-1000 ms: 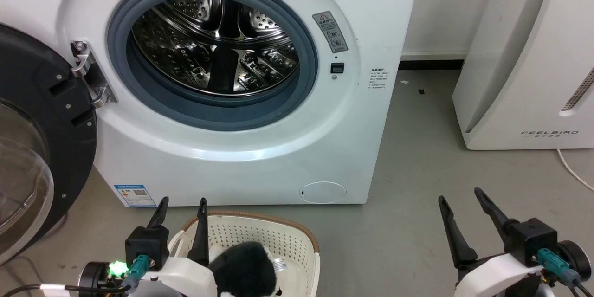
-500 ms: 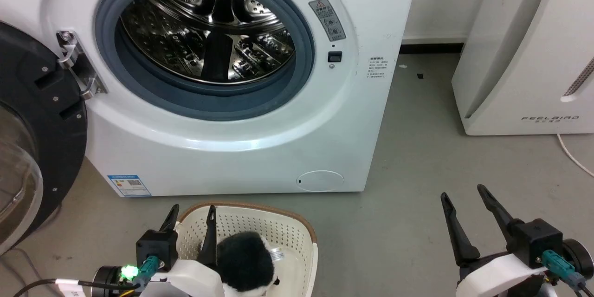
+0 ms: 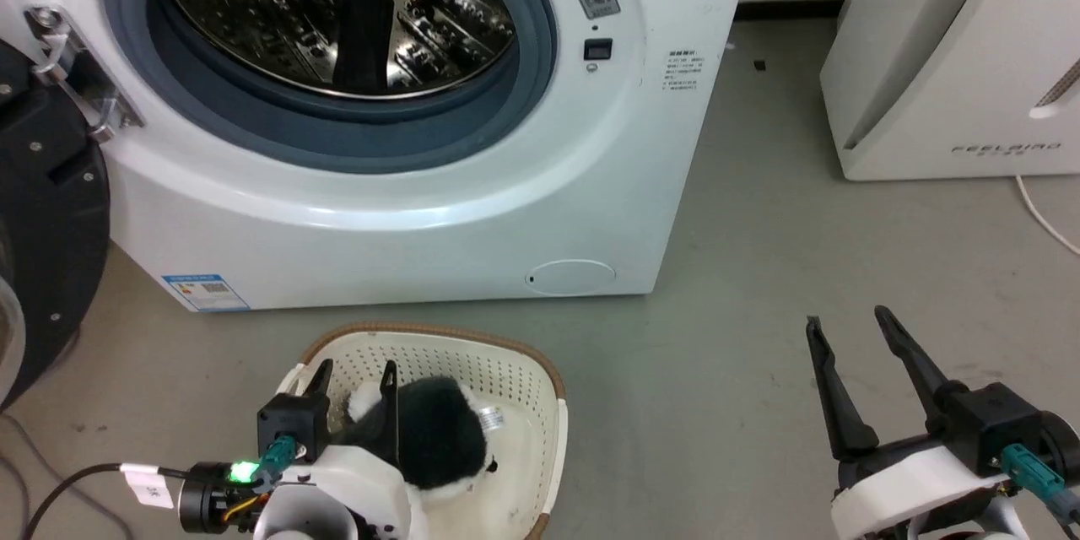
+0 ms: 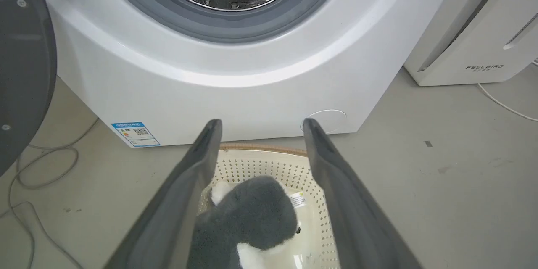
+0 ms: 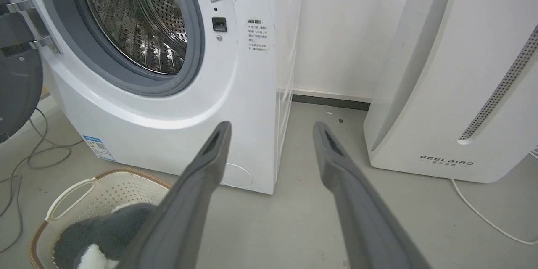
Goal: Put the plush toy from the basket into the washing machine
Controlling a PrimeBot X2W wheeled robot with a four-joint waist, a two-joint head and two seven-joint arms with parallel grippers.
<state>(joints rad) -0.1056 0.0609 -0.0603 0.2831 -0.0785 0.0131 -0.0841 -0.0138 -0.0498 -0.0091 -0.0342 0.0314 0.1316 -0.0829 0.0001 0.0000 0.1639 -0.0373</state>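
Fluffy black-and-white plush toy (image 3: 434, 439) lies in the cream perforated plastic basket (image 3: 515, 354), near the white front-loading washing machine (image 3: 422, 211). Left gripper (image 3: 357, 371) is coming down above the basket, fingers spread but not yet around the toy, nothing grasped. Right gripper (image 3: 848, 321) is spread and empty. Grasp judged not yet imminent.

The washing machine (image 3: 405, 211) has its drum (image 3: 337, 8) open and unblocked — the door (image 3: 42, 211) hangs swung out left. The basket (image 3: 472, 359) stands near its front; bare floor (image 3: 742, 287) runs right to the white appliance (image 3: 953, 59).
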